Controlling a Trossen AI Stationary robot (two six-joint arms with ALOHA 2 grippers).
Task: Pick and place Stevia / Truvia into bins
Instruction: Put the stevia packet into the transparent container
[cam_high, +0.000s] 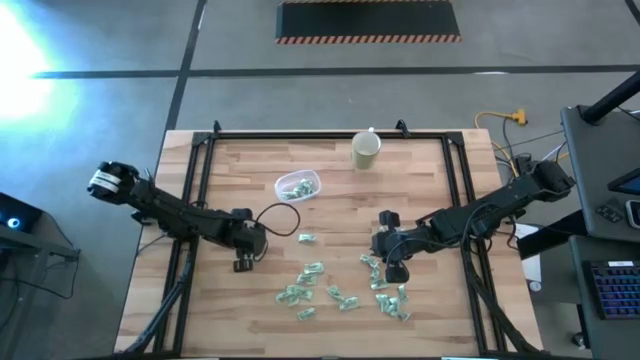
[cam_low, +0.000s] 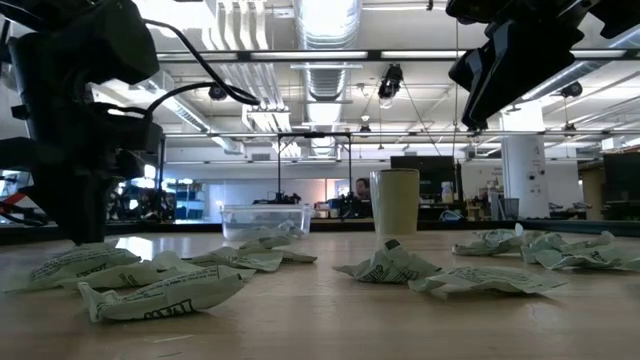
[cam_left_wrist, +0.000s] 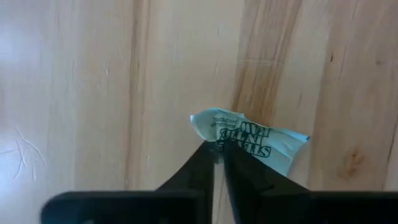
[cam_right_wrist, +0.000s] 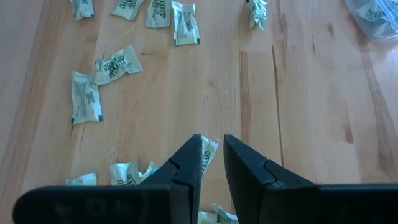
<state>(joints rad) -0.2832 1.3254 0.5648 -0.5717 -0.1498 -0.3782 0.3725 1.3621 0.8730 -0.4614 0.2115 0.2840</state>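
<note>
Several pale green and white Stevia sachets (cam_high: 318, 290) lie scattered on the near half of the wooden table. The clear bin (cam_high: 297, 185) stands at the far middle with a few sachets inside it. My left gripper (cam_high: 243, 262) is down at the table, left of the scatter, shut on one sachet (cam_left_wrist: 255, 140). My right gripper (cam_high: 393, 270) hangs above the right part of the scatter, nearly shut on nothing. In the low view it shows high at the top right (cam_low: 470, 115). My left gripper pinches the crumpled sachet by one edge (cam_left_wrist: 219, 142) between its two fingertips. The fingers come steeply from above. The rest of the sachet spreads out beyond the tips on the wood. My right gripper has nothing pinched between its two fingers, and only a crumpled end (cam_right_wrist: 209, 149) of a sachet on the table below shows between the tips. The fingers slant down from the table's right, clear of the table. The fingers hide the rest of the sachet.
A tall beige cup (cam_high: 365, 150) stands at the far edge, right of the bin. A black cable (cam_high: 285, 215) loops above the table near my left arm. Black frame rails (cam_high: 200, 180) run along the table's left, right and far sides.
</note>
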